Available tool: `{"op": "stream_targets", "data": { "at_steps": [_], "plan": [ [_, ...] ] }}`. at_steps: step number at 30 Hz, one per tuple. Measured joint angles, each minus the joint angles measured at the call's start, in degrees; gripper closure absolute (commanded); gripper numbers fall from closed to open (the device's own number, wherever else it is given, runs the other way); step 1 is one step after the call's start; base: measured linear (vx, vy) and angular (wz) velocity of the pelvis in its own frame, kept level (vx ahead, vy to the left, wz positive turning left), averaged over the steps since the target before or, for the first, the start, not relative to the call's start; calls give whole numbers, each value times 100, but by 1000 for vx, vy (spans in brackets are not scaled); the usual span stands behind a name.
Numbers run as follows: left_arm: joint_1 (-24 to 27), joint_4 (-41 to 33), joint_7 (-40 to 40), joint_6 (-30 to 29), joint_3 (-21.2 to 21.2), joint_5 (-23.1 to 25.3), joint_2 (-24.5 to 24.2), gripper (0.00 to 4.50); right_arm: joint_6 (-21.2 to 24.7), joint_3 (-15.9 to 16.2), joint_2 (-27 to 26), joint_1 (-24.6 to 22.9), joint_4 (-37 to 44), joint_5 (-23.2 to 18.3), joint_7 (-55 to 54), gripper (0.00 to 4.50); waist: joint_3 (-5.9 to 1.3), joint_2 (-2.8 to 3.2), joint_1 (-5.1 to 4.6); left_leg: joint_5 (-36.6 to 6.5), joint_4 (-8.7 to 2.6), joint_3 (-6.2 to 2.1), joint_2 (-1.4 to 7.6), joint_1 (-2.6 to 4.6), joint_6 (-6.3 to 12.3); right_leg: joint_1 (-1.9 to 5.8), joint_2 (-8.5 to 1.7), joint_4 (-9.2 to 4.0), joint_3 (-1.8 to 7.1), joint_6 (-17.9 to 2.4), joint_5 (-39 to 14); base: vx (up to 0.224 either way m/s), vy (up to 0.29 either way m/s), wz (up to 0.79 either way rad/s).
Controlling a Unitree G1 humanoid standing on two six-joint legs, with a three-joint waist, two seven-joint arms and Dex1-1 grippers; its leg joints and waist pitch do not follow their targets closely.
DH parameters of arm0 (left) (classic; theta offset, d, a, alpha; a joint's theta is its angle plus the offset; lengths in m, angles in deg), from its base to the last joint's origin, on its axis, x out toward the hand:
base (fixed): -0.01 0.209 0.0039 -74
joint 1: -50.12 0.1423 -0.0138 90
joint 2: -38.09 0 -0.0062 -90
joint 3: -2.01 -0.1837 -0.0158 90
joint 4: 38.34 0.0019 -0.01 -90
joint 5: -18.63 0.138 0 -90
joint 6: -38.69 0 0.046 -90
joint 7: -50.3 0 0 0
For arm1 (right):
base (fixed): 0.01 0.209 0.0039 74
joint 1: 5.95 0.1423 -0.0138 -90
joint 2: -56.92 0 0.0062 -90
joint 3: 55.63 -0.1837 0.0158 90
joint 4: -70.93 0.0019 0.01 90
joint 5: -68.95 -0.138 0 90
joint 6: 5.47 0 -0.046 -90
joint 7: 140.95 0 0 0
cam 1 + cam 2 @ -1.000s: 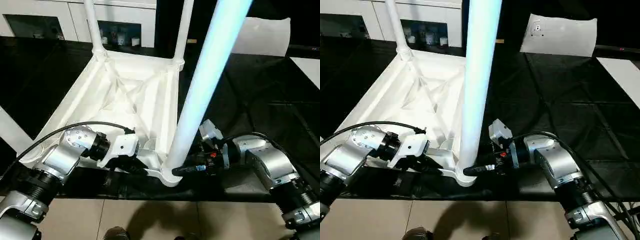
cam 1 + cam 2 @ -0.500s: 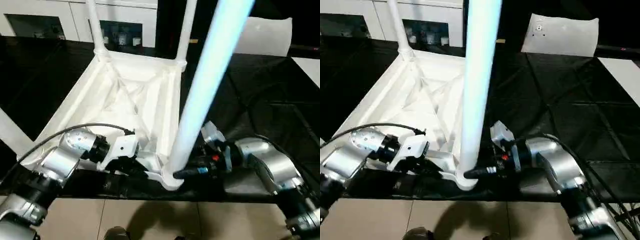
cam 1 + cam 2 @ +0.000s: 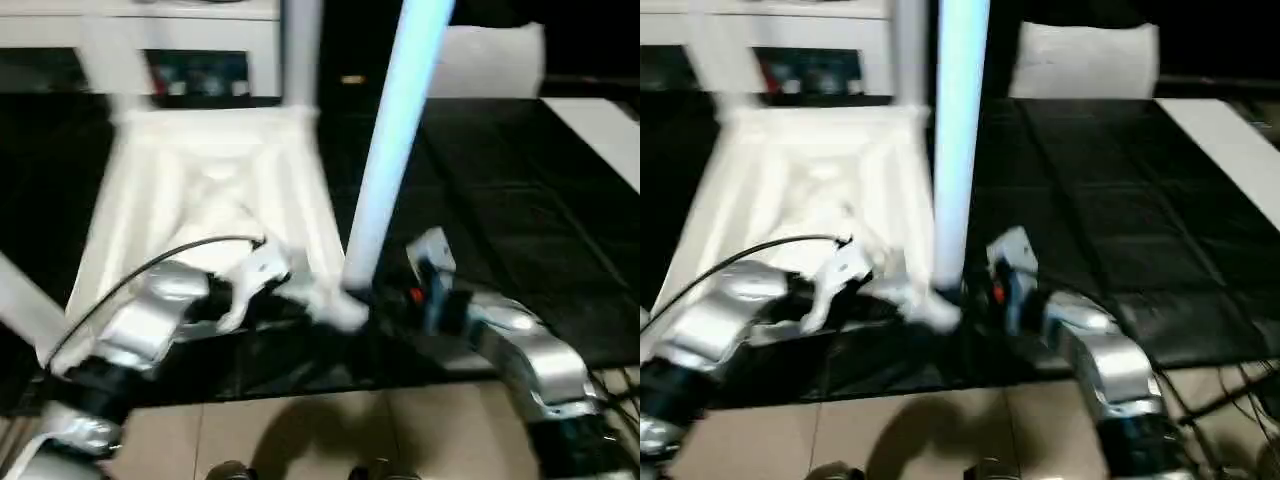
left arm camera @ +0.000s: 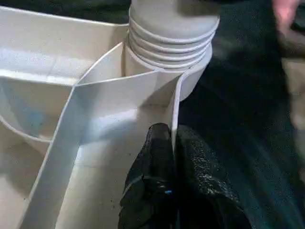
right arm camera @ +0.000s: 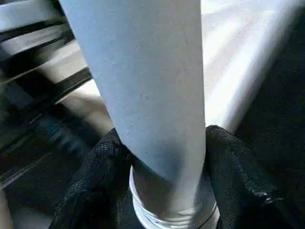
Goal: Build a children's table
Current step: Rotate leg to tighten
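Right then, your upturned table top [image 3: 200, 200] lay on the black-covered desk [image 3: 520, 200], ribs up. At its corner socket [image 4: 190, 71] nearest you, the leg [image 3: 385, 170] stood upright, long axis rising straight from the socket. Your right gripper [image 5: 162, 191] had its fingers [image 5: 95, 181] closed around the leg's base, just above the threads. Your left gripper [image 4: 174, 181], beside that socket, pinched the top's rim wall. Some threads looked exposed, probably not fully seated, so the turning fell to your right arm.
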Motion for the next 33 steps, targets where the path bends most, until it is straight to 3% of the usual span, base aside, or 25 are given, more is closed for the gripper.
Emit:
{"op": "stream_targets", "data": {
  "at_steps": [4,7,8,11,17,18,23,27,33],
  "plan": [
    [-344,374,1088,-377,204,306,752,450,-115,-268,-922,422,-460,579,-1617,243,-5,14,-37,1,-15,8,-6,-10,-2,-28,-1,-17,7,0,5,0,0,0],
    [-499,519,1569,-387,176,482,1058,450,-216,-338,-1210,637,-704,811,-2348,243,-9,13,-30,1,-51,15,-17,-17,-1,-29,-5,-57,14,2,48,0,0,0],
    [-519,533,1616,-386,149,506,1100,450,-254,-378,-1274,647,-721,826,-2447,243,-10,10,-22,0,-62,17,-21,-20,1,-31,-6,-68,17,8,79,0,0,0],
    [-542,530,1682,-314,99,556,1131,450,-419,-413,-1316,640,-717,823,-2510,179,-14,13,15,3,-112,28,-19,-17,-3,-36,-5,-94,11,-6,117,0,0,0],
    [-544,460,1523,-134,-27,588,982,450,-652,-557,-1347,466,-640,527,-2242,135,-14,17,34,10,-144,53,-12,-27,-2,-56,0,-106,6,-1,113,0,0,0],
    [-544,455,1485,-89,-32,595,953,450,-647,-579,-1314,447,-621,459,-2156,111,-14,17,34,10,-146,54,-12,-30,-1,-57,0,-114,5,-2,113,0,0,0],
    [-485,414,927,374,-106,570,576,450,-433,-486,-465,57,-214,62,-920,82,-11,10,49,21,-154,61,-10,-63,50,-67,0,-151,-2,-3,116,0,0,0],
    [-397,413,182,869,-200,424,53,450,-614,-181,384,-1,-200,71,54,46,-6,1,66,25,-151,73,-1,-66,67,-75,4,-145,-10,-4,116,0,0,0],
    [-332,463,-1156,1440,-314,132,-456,450,-1022,62,1157,146,-374,-102,1776,46,-6,-2,222,14,-103,73,-5,-75,90,-80,-7,-137,-11,-12,121,0,0,0]
  ]
}}
